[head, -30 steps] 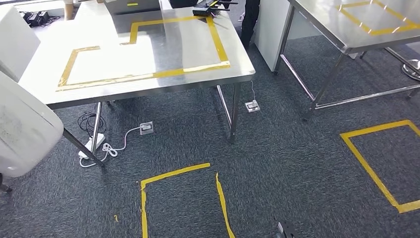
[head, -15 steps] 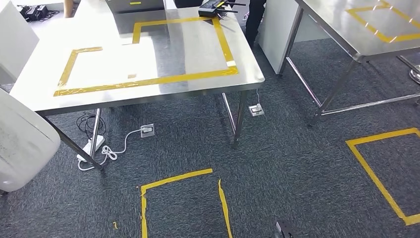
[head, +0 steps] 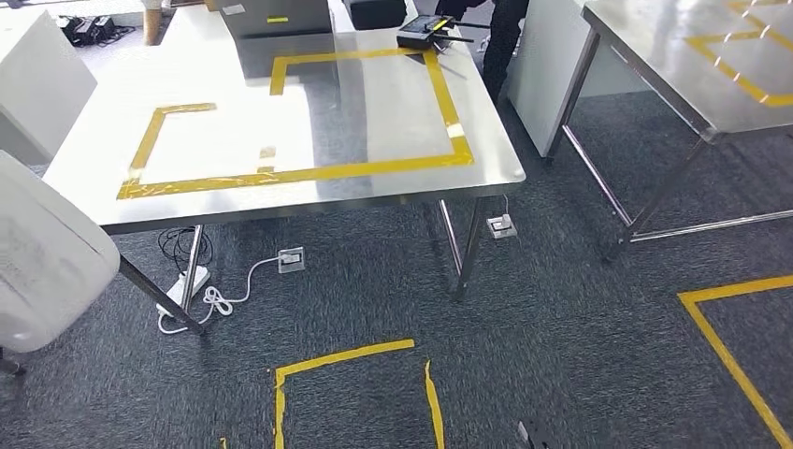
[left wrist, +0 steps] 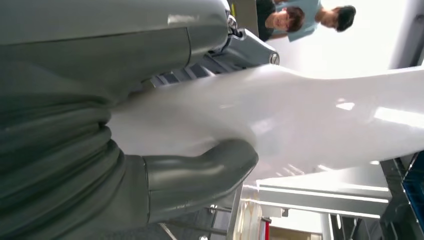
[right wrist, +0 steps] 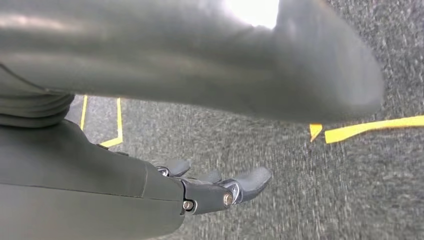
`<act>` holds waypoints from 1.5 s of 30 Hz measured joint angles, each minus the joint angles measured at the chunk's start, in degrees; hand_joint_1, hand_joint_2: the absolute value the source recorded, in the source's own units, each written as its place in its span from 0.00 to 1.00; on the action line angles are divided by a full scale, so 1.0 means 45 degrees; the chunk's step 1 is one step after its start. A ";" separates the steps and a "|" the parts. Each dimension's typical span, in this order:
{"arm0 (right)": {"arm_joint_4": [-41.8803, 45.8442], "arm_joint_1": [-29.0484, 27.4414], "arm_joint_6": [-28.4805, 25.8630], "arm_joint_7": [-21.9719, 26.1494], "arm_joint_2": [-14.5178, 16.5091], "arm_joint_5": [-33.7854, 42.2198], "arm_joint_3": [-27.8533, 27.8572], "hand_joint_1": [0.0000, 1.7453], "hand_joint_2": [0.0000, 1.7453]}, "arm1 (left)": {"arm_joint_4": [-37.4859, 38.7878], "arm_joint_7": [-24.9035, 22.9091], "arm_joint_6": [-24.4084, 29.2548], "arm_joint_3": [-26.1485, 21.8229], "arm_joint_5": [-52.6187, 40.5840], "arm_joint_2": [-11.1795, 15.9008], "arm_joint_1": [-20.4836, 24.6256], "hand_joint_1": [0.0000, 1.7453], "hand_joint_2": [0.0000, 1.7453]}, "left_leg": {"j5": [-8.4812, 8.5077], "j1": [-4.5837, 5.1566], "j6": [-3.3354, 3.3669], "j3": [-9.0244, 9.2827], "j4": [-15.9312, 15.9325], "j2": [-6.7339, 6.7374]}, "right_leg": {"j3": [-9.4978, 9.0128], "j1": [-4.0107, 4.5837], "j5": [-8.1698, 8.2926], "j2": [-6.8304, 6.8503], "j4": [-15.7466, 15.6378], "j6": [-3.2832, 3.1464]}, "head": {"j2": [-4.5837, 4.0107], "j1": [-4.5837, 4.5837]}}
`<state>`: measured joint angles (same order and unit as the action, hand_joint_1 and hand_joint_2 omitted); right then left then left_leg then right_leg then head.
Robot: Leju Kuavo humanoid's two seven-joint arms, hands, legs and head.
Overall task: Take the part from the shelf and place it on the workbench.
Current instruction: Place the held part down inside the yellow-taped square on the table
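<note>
Compared with the earlier head pictures, the whole scene has slid down and to the right, so the camera has moved rather than the things: the steel worktop (head: pixel 393 178) with its yellow tape outline (head: pixel 309 174) now sits lower and fills more of the picture. At the worktop's near left corner, the white part (head: pixel 42 262) juts in from the picture's edge, overlapping the worktop's edge. From the wrist, the left hand (left wrist: pixel 165 150) grips this smooth white part (left wrist: pixel 310 120), thumb (left wrist: pixel 200 175) pressed under it and darker fingers over it. The right hand (right wrist: pixel 220 190) hangs over the grey carpet (right wrist: pixel 300 200) with its fingers apart and nothing in them. At the worktop's far edge lies a black device (head: pixel 425 31), and beneath the worktop a white power strip (head: pixel 187 285) rests on the carpet.
</note>
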<state>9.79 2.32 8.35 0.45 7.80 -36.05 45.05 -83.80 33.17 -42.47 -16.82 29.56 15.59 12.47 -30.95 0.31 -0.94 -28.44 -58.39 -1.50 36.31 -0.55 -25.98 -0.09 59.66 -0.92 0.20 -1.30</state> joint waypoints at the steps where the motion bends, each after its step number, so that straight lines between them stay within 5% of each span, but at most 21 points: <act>1: 0.0000 0.0004 -0.0002 -0.0011 0.0004 0.0009 0.0002 0.00 0.00 | 0.0001 0.0005 0.0000 0.0009 -0.0003 0.0016 0.0000 1.00 1.00 | -0.0036 -0.0014 -0.0076 0.0064 -0.0103 0.0034 | -0.0143 -0.0019 -0.0034 -0.0004 -0.0046 -0.0097 | 0.0000 0.0006; 3: 0.0000 0.0027 -0.0005 -0.0022 0.0008 0.0026 0.0009 0.00 0.00 | 0.0016 0.0015 0.0000 0.0016 -0.0002 0.0035 0.0039 1.00 1.00 | -0.0307 -0.0061 -0.0208 -0.0286 -0.0904 0.0141 | -0.0452 -0.0049 -0.0172 -0.0010 -0.0085 -0.0266 | 0.0000 0.0080; 6: 0.0000 0.0027 -0.0010 -0.0039 0.0006 0.0030 0.0016 0.00 0.00 | 0.0062 0.0012 0.0000 0.0025 -0.0002 0.0018 0.0050 1.00 1.00 | -0.1134 -0.0137 -0.0358 -0.1852 -0.3203 0.0221 | -0.0842 -0.0050 -0.0537 -0.0007 -0.0095 -0.0345 | 0.0000 0.0149; 8: 0.0000 0.0012 -0.0008 -0.0046 0.0008 0.0033 0.0018 0.00 0.00 | 0.0095 -0.0001 0.0000 0.0033 -0.0005 0.0009 0.0032 1.00 1.00 | -0.1178 -0.0171 -0.0368 -0.2486 -0.3500 0.0244 | -0.1203 -0.0059 -0.0837 -0.0010 -0.0095 -0.0333 | 0.0000 0.0151; 9: 0.0000 0.0008 -0.0008 -0.0046 0.0011 0.0034 0.0018 0.00 0.00 | 0.0102 -0.0006 0.0000 0.0035 -0.0006 0.0008 0.0035 1.00 1.00 | -0.0796 -0.0181 -0.0348 -0.2503 -0.3006 0.0259 | -0.1424 -0.0070 -0.0998 -0.0014 -0.0097 -0.0308 | 0.0000 0.0152; 11: -0.0001 0.0000 -0.0006 -0.0046 0.0015 0.0036 0.0019 0.00 0.00 | 0.0119 -0.0011 0.0000 0.0038 -0.0009 0.0004 0.0041 1.00 1.00 | 0.0615 -0.0173 -0.0271 -0.2306 -0.1416 0.0325 | -0.1828 -0.0085 -0.1336 -0.0021 -0.0095 -0.0205 | 0.0000 0.0170; 13: -0.0001 0.0015 -0.0005 -0.0050 0.0016 0.0041 0.0023 0.00 0.00 | 0.0160 -0.0031 0.0000 0.0045 -0.0028 -0.0011 0.0051 1.00 1.00 | 0.1491 -0.0115 -0.0140 -0.2159 -0.0459 0.0387 | -0.2049 -0.0067 -0.1600 -0.0029 -0.0145 -0.0031 | -0.0001 0.0239; 16: 0.0000 0.0053 -0.0010 -0.0064 0.0012 0.0052 0.0035 0.00 0.00 | 0.0165 -0.0041 0.0000 0.0060 -0.0059 -0.0023 0.0128 1.00 1.00 | 0.1454 -0.0101 0.0128 -0.1959 -0.0260 0.0343 | -0.2204 -0.0041 -0.1653 -0.0012 -0.0099 0.0196 | -0.0001 0.0266; 18: 0.0000 0.0109 -0.0018 -0.0067 0.0008 0.0063 0.0045 0.00 0.00 | 0.0166 -0.0033 0.0000 0.0059 -0.0111 -0.0028 0.0219 1.00 1.00 | 0.1312 -0.0126 0.0293 -0.1675 -0.0141 0.0306 | -0.1830 -0.0045 -0.1703 -0.0008 0.0693 0.0253 | -0.0001 0.0229; 22: 0.0000 0.0125 -0.0035 -0.0073 0.0008 0.0069 0.0078 0.00 0.00 | 0.0239 -0.0017 0.0000 0.0061 -0.0209 -0.0074 0.0310 1.00 1.00 | 0.0850 -0.0063 0.0456 -0.1167 -0.0083 0.0260 | 0.0243 -0.0006 -0.2749 -0.0012 0.3340 0.0324 | 0.0000 0.0155; 24: 0.0000 0.0083 -0.0042 -0.0080 0.0006 0.0068 0.0094 0.00 0.00 | 0.0281 -0.0006 0.0000 0.0060 -0.0231 -0.0092 0.0316 1.00 1.00 | 0.0544 -0.0033 0.0444 -0.0766 -0.0087 0.0214 | 0.0641 0.0029 -0.2434 -0.0013 0.3002 0.0271 | 0.0000 0.0132; 26: 0.0000 0.0055 -0.0042 -0.0080 0.0004 0.0066 0.0096 0.00 0.00 | 0.0318 0.0005 0.0000 0.0061 -0.0253 -0.0107 0.0352 1.00 1.00 | 0.0214 -0.0013 0.0405 -0.0351 -0.0080 0.0200 | 0.0481 0.0073 -0.0956 -0.0020 0.1448 0.0145 | 0.0000 0.0112; 28: -0.0001 0.0045 -0.0044 -0.0085 0.0001 0.0064 0.0096 0.00 0.00 | 0.0390 0.0024 0.0004 0.0068 -0.0270 -0.0137 0.0423 1.00 1.00 | -0.0088 0.0018 0.0309 -0.0078 -0.0093 0.0163 | 0.0362 0.0150 -0.0026 -0.0025 0.0373 0.0020 | 0.0000 0.0159; 33: 0.0000 0.0085 -0.0106 -0.0123 0.0016 0.0077 0.0102 0.00 0.00 | 0.0489 0.0050 0.0010 0.0102 -0.0352 -0.0111 0.0627 1.00 1.00 | -0.0308 0.0015 -0.0073 0.0132 -0.0509 0.0159 | -0.0157 0.0124 0.0005 -0.0025 -0.0063 -0.0351 | -0.0001 0.0222; 38: 0.0000 0.0129 -0.0131 -0.0132 0.0017 0.0085 0.0117 0.00 0.00 | 0.0629 0.0058 0.0011 0.0119 -0.0425 -0.0117 0.0720 1.00 1.00 | -0.1198 -0.0144 -0.0368 -0.2135 -0.3511 0.0247 | -0.0799 0.0064 -0.0438 -0.0047 -0.0176 -0.0437 | 0.0000 0.0280; 39: 0.0000 0.0117 -0.0131 -0.0134 0.0018 0.0084 0.0117 0.00 0.00 | 0.0650 0.0058 0.0010 0.0120 -0.0427 -0.0124 0.0713 1.00 1.00 | -0.1012 -0.0166 -0.0379 -0.2306 -0.3374 0.0254 | -0.0961 0.0058 -0.0567 -0.0050 -0.0176 -0.0427 | 0.0000 0.0281; 43: -0.0004 0.0113 -0.0131 -0.0132 0.0025 0.0084 0.0121 0.00 0.00 | 0.0696 0.0062 0.0012 0.0124 -0.0428 -0.0135 0.0720 1.00 1.00 | 0.1133 -0.0131 -0.0201 -0.1894 -0.0666 0.0313 | -0.1525 0.0039 -0.1075 -0.0064 -0.0178 -0.0226 | -0.0001 0.0300; 45: -0.0005 0.0128 -0.0131 -0.0129 0.0025 0.0079 0.0124 0.00 0.00 | 0.0708 0.0058 0.0011 0.0131 -0.0440 -0.0142 0.0711 1.00 1.00 | 0.1274 -0.0063 -0.0042 -0.1817 -0.0246 0.0328 | -0.1650 0.0059 -0.1197 -0.0065 -0.0156 -0.0043 | -0.0001 0.0316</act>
<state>9.77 2.89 7.76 -0.13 7.91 -35.69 45.61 -80.61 33.43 -42.42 -16.23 27.58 14.96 15.67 -25.21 0.03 -1.13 -36.61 -59.49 -0.02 28.89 -0.28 -31.37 -0.39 58.95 -1.11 0.19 0.12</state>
